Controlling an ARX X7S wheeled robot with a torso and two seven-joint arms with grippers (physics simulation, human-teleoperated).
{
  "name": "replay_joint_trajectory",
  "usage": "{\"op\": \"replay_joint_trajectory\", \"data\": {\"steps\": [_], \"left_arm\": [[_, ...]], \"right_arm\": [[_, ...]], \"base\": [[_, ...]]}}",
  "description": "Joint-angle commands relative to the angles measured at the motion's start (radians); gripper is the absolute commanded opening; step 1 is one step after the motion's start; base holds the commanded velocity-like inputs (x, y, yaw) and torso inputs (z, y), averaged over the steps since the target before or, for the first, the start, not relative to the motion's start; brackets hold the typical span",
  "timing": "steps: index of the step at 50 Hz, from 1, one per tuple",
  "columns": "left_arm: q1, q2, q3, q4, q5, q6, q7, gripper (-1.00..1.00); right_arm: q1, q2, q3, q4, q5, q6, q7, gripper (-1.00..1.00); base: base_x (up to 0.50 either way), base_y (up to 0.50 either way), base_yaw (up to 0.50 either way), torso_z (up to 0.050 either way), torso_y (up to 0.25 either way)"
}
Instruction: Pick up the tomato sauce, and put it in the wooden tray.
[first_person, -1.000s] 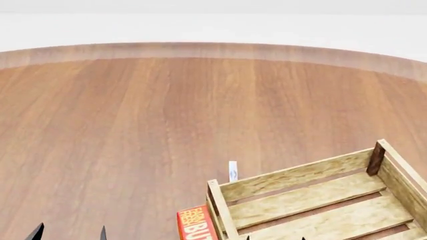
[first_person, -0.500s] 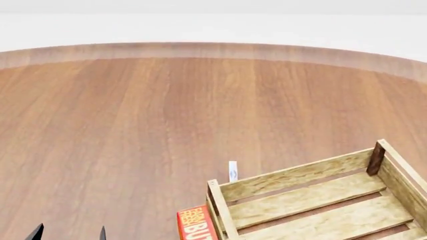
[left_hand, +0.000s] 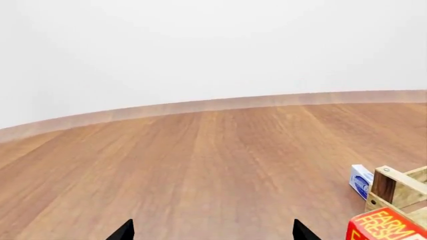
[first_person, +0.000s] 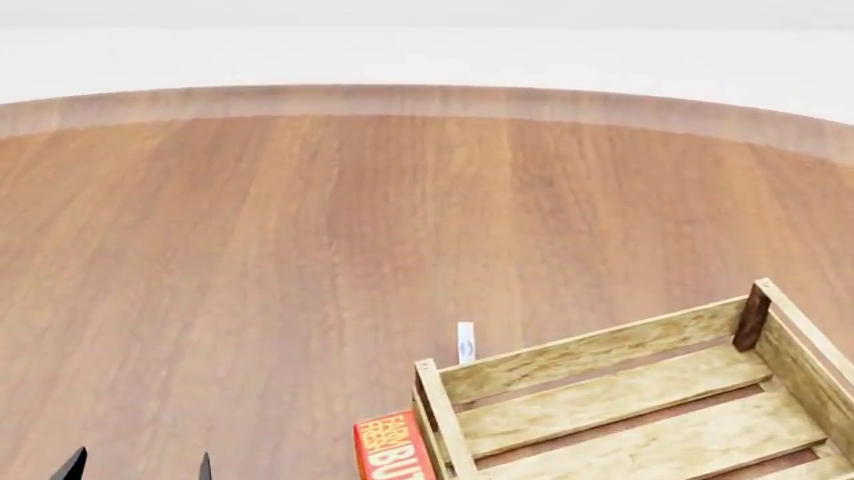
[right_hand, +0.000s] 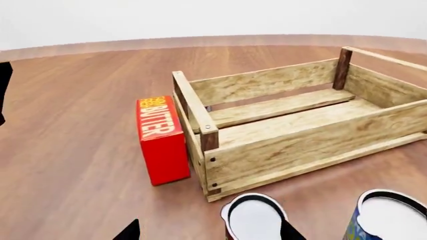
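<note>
1. The sauce can (right_hand: 253, 220) stands on the table (first_person: 267, 250) near the crate (right_hand: 293, 130), cut off at the frame edge, label hardly visible.
2. Right gripper (right_hand: 208, 230) spreads wide around it; only tips show.
3. Left gripper (left_hand: 212, 231) likewise wide, empty.
4. The butter box (right_hand: 162, 140) touches the crate.

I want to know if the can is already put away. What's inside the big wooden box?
Nothing shows inside the wooden tray: only its bare slats. Its near wall hides a strip of the floor. The tomato sauce stands outside, in front of it.
</note>
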Motion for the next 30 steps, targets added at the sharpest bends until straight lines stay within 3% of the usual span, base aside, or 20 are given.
{"op": "replay_joint_trajectory", "data": {"steps": [1,20,30], "left_arm": [[0.005,0.01,-0.02,-0.002,-0.028,0.019,0.042,1.0],[0.003,0.003,-0.009,-0.008,-0.034,0.025,0.032,1.0],[0.003,-0.001,-0.003,-0.002,-0.038,0.022,0.026,1.0]], "right_arm": [[0.02,-0.02,0.023,0.086,0.025,-0.025,-0.02,1.0],[0.015,-0.006,0.029,0.093,0.032,-0.048,0.005,1.0],[0.073,0.001,0.041,0.055,0.102,0.072,0.005,1.0]], "base": [[0.0,0.0,0.0,0.0,0.0],[0.0,0.0,0.0,0.0,0.0],[0.0,0.0,0.0,0.0,0.0]]}}
